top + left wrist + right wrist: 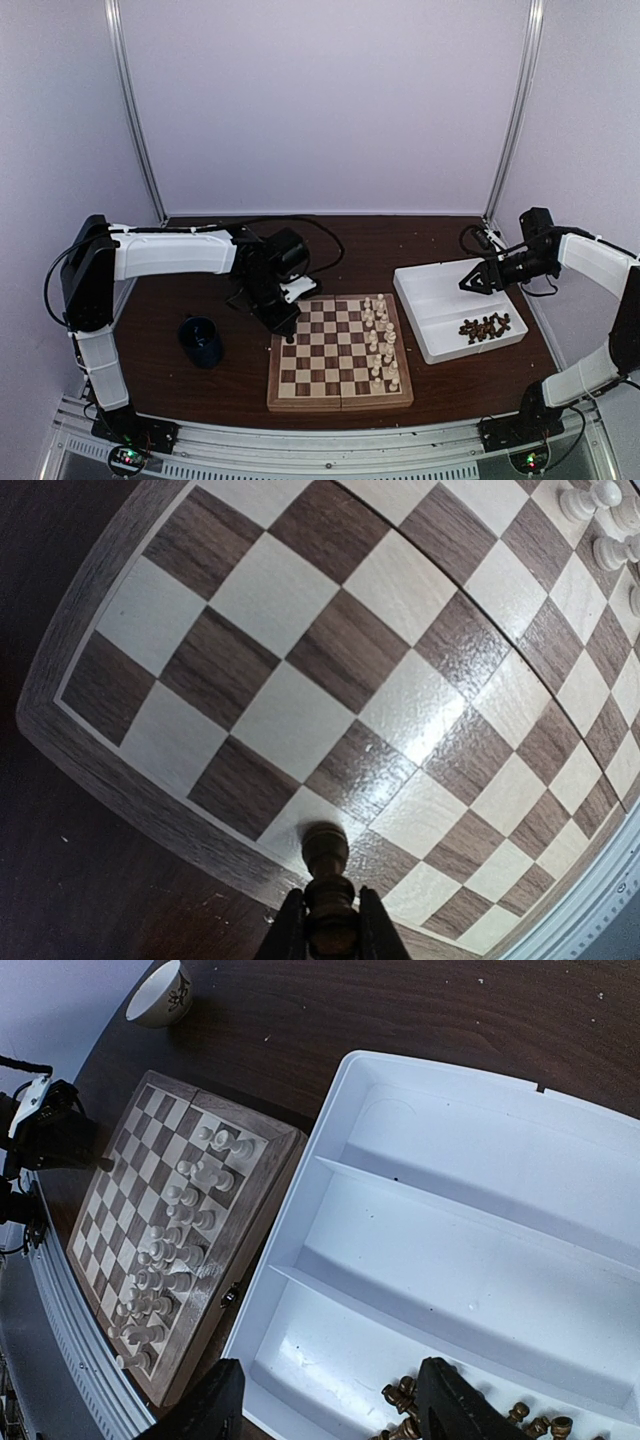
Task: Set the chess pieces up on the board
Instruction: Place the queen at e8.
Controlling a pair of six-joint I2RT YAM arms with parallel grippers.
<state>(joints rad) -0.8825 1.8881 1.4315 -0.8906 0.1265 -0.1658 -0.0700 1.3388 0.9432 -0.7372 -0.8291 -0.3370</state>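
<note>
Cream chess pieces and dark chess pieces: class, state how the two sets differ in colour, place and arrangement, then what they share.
The cream chess pieces are pale; the dark chess pieces are brown. The cream ones stand on the board; most dark ones lie in the white tray. Cream ones form two rows; dark ones are heaped. Both are small turned chessmen.

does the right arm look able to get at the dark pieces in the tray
Probably yes: the right gripper hangs open over the tray, and the dark pieces lie uncovered in a heap close below it, with nothing between.
</note>
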